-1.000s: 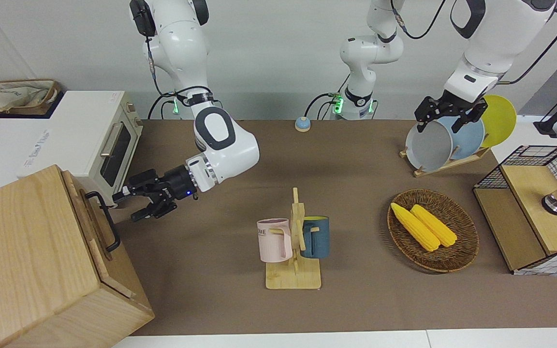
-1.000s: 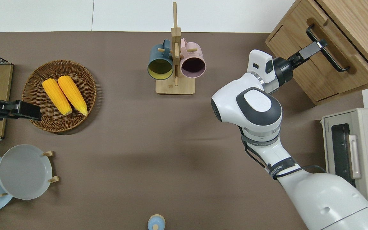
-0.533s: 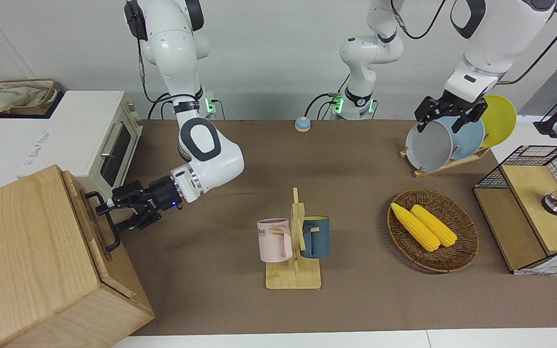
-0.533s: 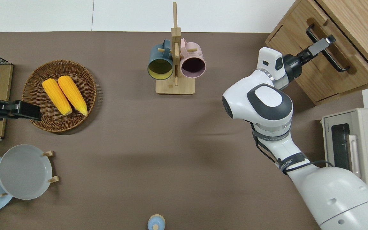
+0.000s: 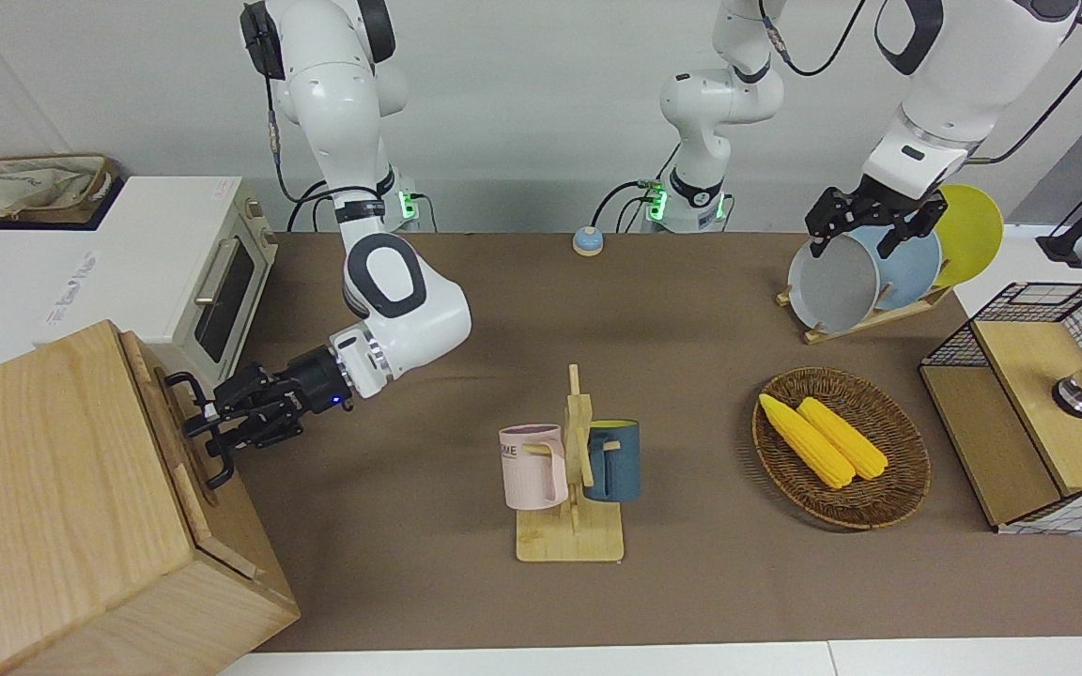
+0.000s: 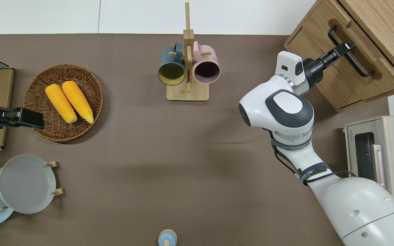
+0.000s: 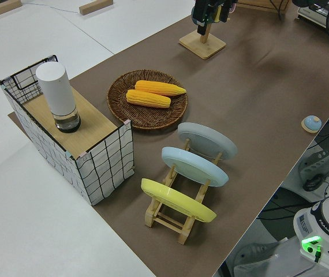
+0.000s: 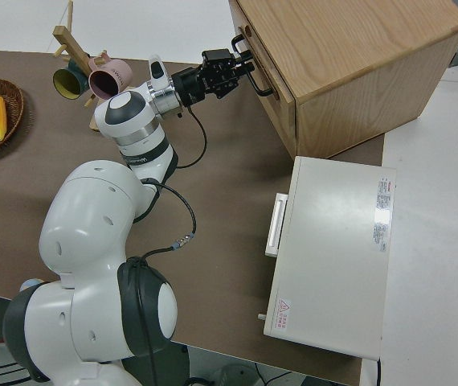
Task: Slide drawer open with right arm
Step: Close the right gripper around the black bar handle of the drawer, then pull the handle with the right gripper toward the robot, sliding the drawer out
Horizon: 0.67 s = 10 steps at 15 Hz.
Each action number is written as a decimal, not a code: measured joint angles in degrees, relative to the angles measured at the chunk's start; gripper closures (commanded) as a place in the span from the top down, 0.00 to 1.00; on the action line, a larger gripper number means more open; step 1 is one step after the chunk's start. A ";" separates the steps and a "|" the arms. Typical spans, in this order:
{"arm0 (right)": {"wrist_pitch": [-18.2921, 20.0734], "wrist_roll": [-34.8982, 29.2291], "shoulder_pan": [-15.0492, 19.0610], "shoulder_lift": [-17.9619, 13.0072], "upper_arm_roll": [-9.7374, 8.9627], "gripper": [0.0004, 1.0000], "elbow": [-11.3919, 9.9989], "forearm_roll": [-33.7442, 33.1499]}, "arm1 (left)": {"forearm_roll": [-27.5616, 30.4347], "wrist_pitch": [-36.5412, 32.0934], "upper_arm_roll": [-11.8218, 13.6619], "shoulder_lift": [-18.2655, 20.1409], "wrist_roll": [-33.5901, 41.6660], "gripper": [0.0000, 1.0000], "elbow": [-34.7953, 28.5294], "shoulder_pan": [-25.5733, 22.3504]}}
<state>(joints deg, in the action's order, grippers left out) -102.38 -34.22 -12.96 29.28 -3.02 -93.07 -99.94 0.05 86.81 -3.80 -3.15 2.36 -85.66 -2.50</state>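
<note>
the right arm (image 5: 391,300) reaches across to the wooden cabinet (image 5: 53,507) at its end of the table, its right gripper (image 5: 205,424) closed around the black loop handle (image 5: 206,432) of the drawer (image 6: 345,65), fingers pinched narrow on the bar. the drawer sits shut, flush in the cabinet front. it looks rigid and fairly light, likely to run straight on its slides; the stiff metal handle is the one sensible hold, gripped near its middle so the pull stays square. half a second earlier the fingers stood spread on either side of the bar; a second earlier the gripper hung short of the handle. the left arm (image 5: 935,103) is parked, its claw spread wide open.
</note>
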 measured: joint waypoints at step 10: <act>3.87 0.41 -0.60 -0.16 -2.01 0.00 -0.81 -0.49 | 0.00 0.00 0.00 0.00 0.00 0.99 0.00 0.00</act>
<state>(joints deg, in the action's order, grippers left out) -98.51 -33.82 -13.56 29.12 -5.03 -93.88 -100.43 0.05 86.81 -3.80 -3.15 2.36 -85.66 -2.50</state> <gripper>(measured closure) 0.828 0.004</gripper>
